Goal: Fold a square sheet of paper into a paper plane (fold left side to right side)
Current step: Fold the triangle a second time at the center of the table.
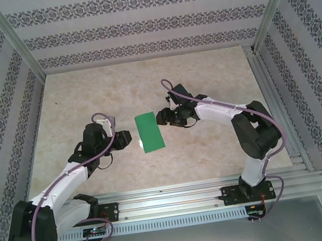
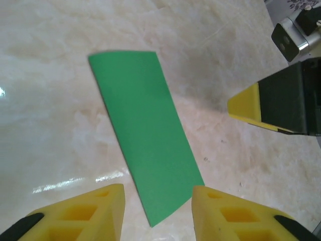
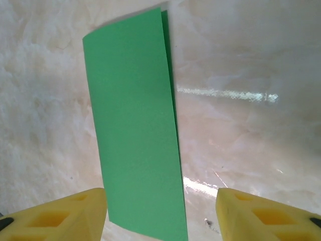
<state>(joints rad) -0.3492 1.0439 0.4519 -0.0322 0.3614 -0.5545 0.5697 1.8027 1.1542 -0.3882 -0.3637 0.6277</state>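
Your L gripper & R gripper both sit apart-jawed, holding nothing. Bright green folded paper sheet lies flat btwn them on beige marble-look table, top layer's edge prob slightly off.

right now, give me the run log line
green paper: folded in half, flat on table | left gripper: open | right gripper: open

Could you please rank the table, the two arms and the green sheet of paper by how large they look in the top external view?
1. table
2. left arm and right arm: they look about alike, so no ranking between them
3. sheet of paper, folded, clearly the smallest
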